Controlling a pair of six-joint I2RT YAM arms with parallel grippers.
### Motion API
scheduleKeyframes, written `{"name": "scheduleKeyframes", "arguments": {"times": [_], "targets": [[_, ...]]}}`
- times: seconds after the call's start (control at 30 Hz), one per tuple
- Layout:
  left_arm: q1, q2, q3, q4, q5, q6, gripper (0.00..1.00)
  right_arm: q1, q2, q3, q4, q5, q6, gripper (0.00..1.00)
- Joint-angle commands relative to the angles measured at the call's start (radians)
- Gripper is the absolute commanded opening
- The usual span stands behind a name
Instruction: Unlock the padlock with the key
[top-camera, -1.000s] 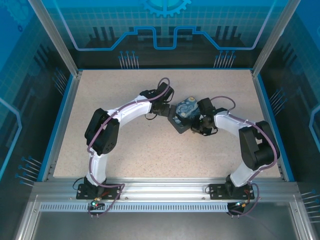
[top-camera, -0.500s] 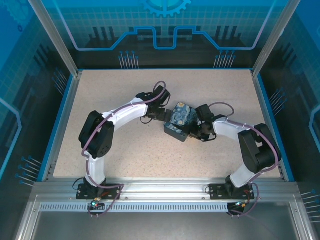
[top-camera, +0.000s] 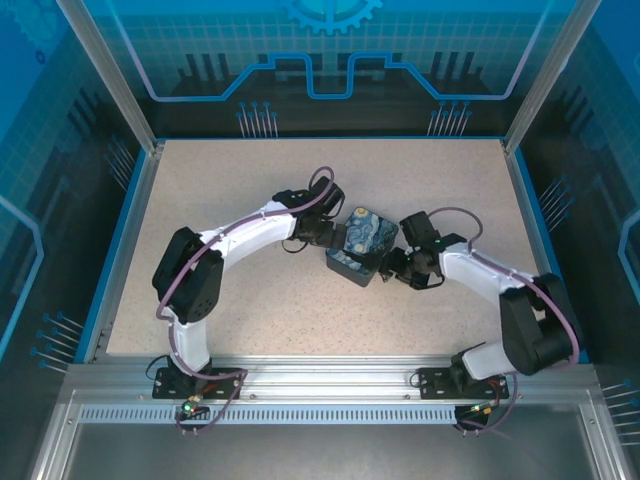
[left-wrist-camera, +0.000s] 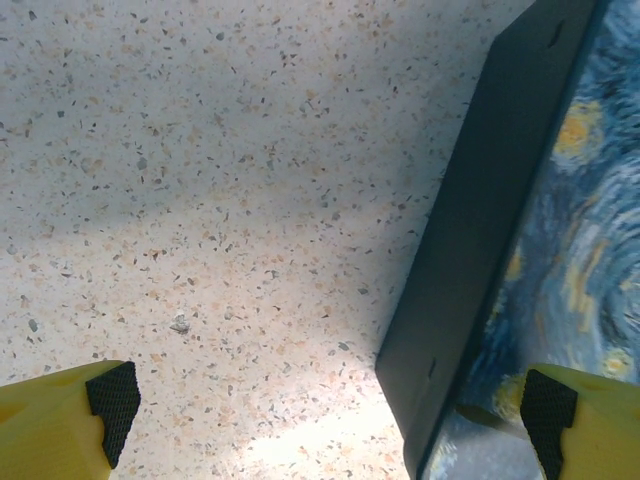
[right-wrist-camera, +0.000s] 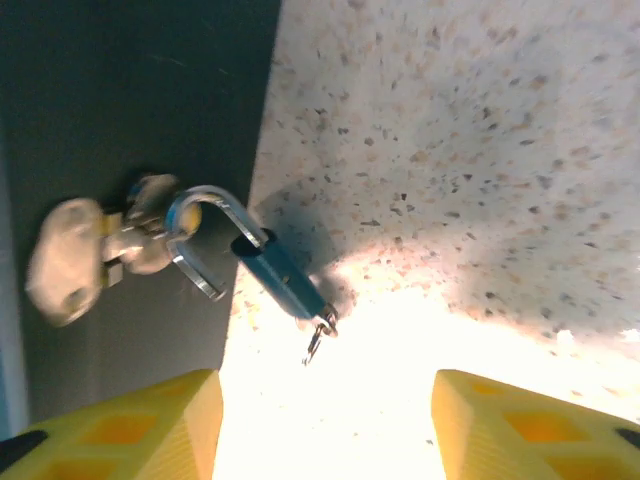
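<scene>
Right fingers (top-camera: 388, 268) spread wide, holding nothing, low over bare worktop (right-wrist-camera: 480, 150). Just ahead: padlock (right-wrist-camera: 280, 278), blue body on worktop at bottom edge of box (right-wrist-camera: 130, 100) dark side, shackle hooked through hasp (right-wrist-camera: 100, 250). Key (right-wrist-camera: 316, 340) at padlock's lower end. Left fingers (top-camera: 334, 240) also wide, straddling box's opposite top edge. Open worktop all round; far blue border (top-camera: 330, 138) well apart.

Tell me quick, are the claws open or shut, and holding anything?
Left claw: open, holding nothing, straddling the box edge.
Right claw: open, holding nothing, padlock just ahead.
</scene>
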Motion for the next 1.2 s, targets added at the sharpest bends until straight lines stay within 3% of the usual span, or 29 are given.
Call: {"name": "scheduleKeyframes", "arguments": {"times": [0.0,0.2,0.47,0.83,1.17], "targets": [[-0.004,-0.069,-0.015,-0.027,-0.005,-0.020,0.99,-0.036,-0.086,0.033,-0.093,0.024,-0.006,0.60],[-0.012,-0.132,-0.047,-0.023,-0.002,-0.052,0.99,-0.093,-0.217,0.014,-0.084,0.031,-0.033,0.62],[-0.063,-0.159,-0.089,0.005,-0.002,-0.134,0.99,-0.104,-0.297,-0.164,0.172,-0.069,-0.112,0.52],[-0.105,-0.109,-0.078,0.029,0.034,-0.177,0.99,-0.097,-0.188,-0.297,0.405,-0.101,-0.061,0.46],[-0.151,-0.082,-0.060,0.001,0.016,-0.183,0.99,-0.082,-0.152,-0.223,0.374,-0.061,0.004,0.40]]}}
